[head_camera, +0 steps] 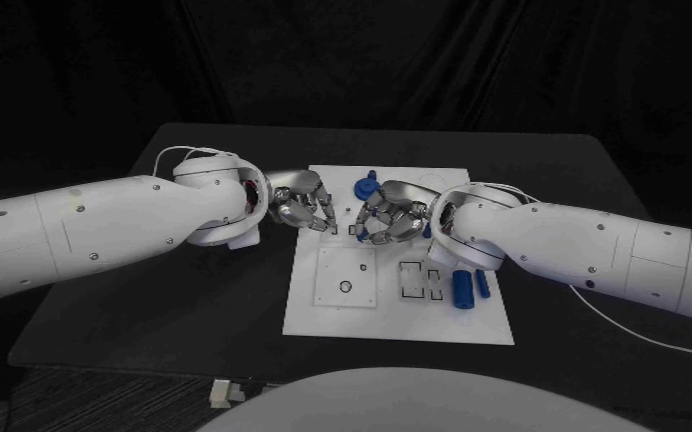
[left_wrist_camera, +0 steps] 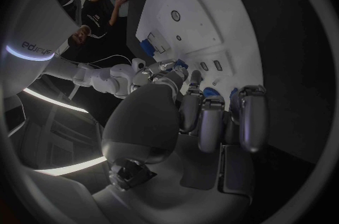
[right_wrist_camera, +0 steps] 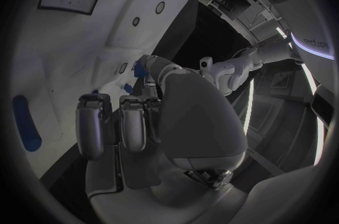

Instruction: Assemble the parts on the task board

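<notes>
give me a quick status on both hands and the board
Left hand and right hand over the task board, fingers curled, grip unclear. Blue parts loose by right arm. Nothing in the way.

One task board (head_camera: 389, 322), two hands (silver) (head_camera: 306, 207) (head_camera: 392, 217)

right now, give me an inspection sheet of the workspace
surface: black table, bare around the board
job's things: white task board mid-table; two blue parts lie side by side near its right edge; another blue part stands near its far edge between the hands
clutter: nothing seen
hands: left hand and right hand hover over the board's far half, fingers curled; whether either holds a part cannot be told
cables: a white cable runs along the right arm, another loops at the left wrist
surroundings: dark curtain behind the table
</notes>
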`<state>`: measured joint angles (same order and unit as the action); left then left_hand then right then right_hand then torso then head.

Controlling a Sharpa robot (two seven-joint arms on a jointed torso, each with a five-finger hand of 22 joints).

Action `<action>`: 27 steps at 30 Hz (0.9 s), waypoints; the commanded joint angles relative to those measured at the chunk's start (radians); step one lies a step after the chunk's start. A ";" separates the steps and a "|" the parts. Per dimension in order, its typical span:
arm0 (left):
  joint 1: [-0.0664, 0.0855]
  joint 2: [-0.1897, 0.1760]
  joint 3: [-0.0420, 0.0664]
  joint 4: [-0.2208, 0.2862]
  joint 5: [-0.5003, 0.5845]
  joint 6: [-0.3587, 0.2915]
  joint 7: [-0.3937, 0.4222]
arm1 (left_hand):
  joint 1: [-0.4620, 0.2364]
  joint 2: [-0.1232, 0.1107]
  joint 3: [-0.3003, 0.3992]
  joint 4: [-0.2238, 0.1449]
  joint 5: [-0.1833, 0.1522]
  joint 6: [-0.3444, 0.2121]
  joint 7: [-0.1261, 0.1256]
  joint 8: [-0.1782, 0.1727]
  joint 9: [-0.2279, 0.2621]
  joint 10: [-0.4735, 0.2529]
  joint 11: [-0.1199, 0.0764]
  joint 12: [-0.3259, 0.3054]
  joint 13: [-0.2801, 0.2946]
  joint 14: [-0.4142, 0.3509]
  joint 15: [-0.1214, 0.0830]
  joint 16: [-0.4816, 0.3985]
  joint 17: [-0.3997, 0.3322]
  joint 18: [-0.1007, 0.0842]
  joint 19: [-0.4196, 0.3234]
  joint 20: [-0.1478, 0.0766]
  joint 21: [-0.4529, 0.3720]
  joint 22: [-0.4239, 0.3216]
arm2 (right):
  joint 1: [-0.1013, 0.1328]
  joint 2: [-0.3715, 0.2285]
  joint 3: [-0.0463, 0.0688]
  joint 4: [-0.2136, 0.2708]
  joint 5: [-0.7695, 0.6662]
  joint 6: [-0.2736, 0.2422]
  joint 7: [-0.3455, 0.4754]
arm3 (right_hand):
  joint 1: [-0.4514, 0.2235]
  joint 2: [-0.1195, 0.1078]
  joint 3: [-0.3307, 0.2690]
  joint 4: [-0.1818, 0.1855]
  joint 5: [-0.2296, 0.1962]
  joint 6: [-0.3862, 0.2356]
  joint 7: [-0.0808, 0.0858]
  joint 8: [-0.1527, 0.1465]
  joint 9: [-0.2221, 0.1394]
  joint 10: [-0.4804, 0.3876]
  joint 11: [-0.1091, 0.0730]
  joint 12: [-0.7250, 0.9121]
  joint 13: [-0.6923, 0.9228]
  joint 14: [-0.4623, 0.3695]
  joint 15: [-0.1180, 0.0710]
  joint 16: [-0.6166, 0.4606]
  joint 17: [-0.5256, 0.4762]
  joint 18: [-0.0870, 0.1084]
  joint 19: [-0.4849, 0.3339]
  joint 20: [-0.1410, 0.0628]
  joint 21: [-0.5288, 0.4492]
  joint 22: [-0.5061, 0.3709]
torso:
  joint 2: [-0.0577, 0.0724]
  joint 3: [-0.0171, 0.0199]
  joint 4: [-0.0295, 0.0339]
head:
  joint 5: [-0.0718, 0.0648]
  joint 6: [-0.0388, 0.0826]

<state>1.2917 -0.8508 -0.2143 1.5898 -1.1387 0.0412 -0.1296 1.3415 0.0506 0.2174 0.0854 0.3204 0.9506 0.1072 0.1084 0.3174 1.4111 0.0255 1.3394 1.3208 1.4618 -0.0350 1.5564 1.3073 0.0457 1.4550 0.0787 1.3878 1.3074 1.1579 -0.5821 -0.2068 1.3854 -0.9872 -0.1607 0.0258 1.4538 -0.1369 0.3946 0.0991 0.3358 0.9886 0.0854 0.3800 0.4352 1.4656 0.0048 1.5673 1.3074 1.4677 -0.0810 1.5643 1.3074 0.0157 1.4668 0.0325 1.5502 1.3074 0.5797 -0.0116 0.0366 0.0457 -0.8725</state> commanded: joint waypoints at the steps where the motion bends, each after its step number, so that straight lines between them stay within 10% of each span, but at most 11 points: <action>1: -0.002 0.001 0.001 0.000 0.000 -0.001 0.020 | -0.011 0.001 0.006 0.000 -0.008 0.007 0.003 0.000 -0.002 -0.002 -0.003 -0.004 -0.003 0.092 0.005 -0.003 0.238 -0.001 -0.006 0.002 -0.001 0.204 | -0.003 0.006 0.001 -0.011 -0.016 -0.052 -0.043 | 0.002 0.012 0.000 -0.008 -0.010 -0.003 0.003 -0.006 -0.003 0.105 0.007 0.004 0.263 0.098 0.009 -0.003 0.240 -0.008 0.089 0.006 -0.004 0.253 | 0.000 0.0005 -0.0001 | -0.001 0.000; 27: -0.009 0.018 0.001 -0.007 0.000 0.017 0.018 | -0.026 -0.002 0.019 0.000 -0.019 0.007 0.004 0.001 -0.005 -0.003 -0.002 -0.006 -0.006 0.091 0.006 -0.004 0.236 0.000 -0.008 0.003 -0.004 0.203 | -0.003 0.004 0.001 -0.044 -0.020 -0.029 -0.080 | -0.020 0.023 -0.013 -0.027 -0.054 -0.041 0.009 -0.037 -0.017 0.105 0.013 0.004 0.263 0.096 0.015 -0.006 0.232 -0.006 0.085 0.012 -0.011 0.251 | 0.000 0.0005 -0.0004 | 0.001 0.000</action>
<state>1.2848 -0.8358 -0.2143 1.5830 -1.1402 0.0470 -0.1285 1.3245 0.0492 0.2282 0.0855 0.3047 0.9543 0.1109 0.1083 0.3132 1.4109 0.0258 1.3395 1.3198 1.4618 -0.0350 1.5564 1.3073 0.0457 1.4515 0.0822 1.3879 1.3074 1.1572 -0.5727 -0.2066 1.3332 -1.0009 -0.2019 -0.0374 1.4393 -0.1097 0.3832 0.0767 0.2873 0.9535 0.0936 0.3469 0.4192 1.4647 0.0112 1.5673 1.3073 1.4669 -0.0747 1.5646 1.3074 0.0157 1.4668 0.0397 1.5424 1.3080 0.5793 -0.0112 0.0361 0.0468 -0.8725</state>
